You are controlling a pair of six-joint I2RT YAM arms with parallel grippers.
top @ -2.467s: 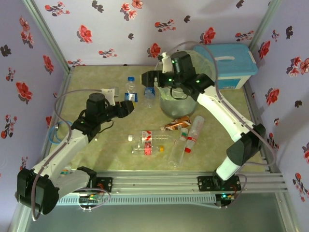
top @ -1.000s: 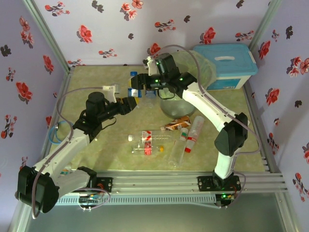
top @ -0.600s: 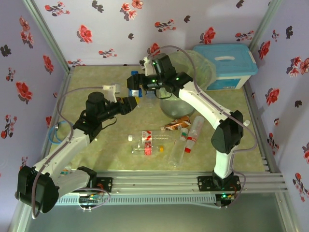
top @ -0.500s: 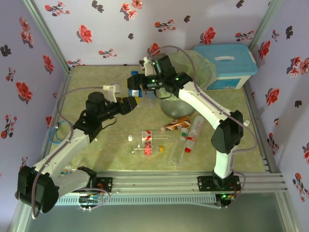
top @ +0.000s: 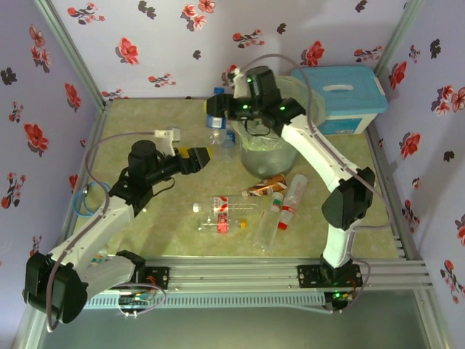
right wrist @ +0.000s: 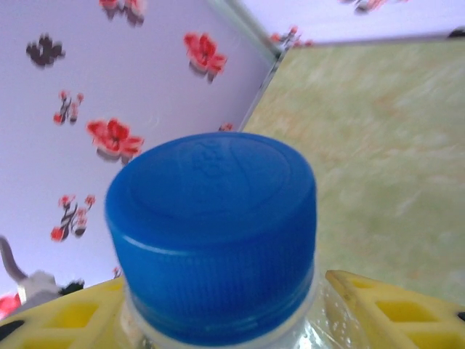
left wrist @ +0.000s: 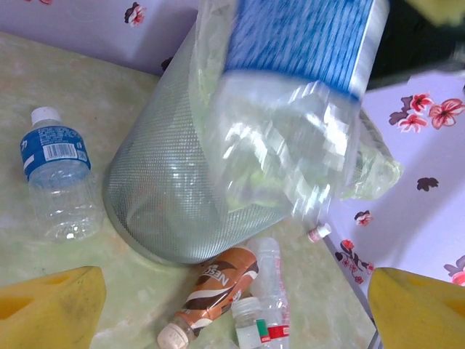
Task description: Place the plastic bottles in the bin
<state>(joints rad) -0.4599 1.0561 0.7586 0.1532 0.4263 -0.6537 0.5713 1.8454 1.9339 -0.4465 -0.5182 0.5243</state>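
Observation:
My right gripper (top: 216,110) is shut on a clear bottle with a blue label (top: 216,125), held in the air just left of the bin's rim. Its blue cap (right wrist: 211,233) sits between the yellow fingers (right wrist: 392,305). The round grey-green bin (top: 272,149) stands at the back middle; its mesh wall (left wrist: 167,196) rises close ahead of the left wrist, with the raised bottle (left wrist: 290,109) in front. My left gripper (top: 201,156) is open and empty, left of the bin. A blue-labelled bottle (left wrist: 58,174) lies beside the bin. A brown bottle (top: 265,186) and several clear bottles (top: 290,198) lie in front.
A white box with a light-blue lid (top: 341,94) stands at the back right, behind the bin. A small loose cap (left wrist: 318,233) lies by the right wall. Flowered walls close in the table on three sides.
The right gripper reached left to the standing blue-labelled bottle, closed on it, and has lifted it back toward the bin. The left gripper edged slightly right.

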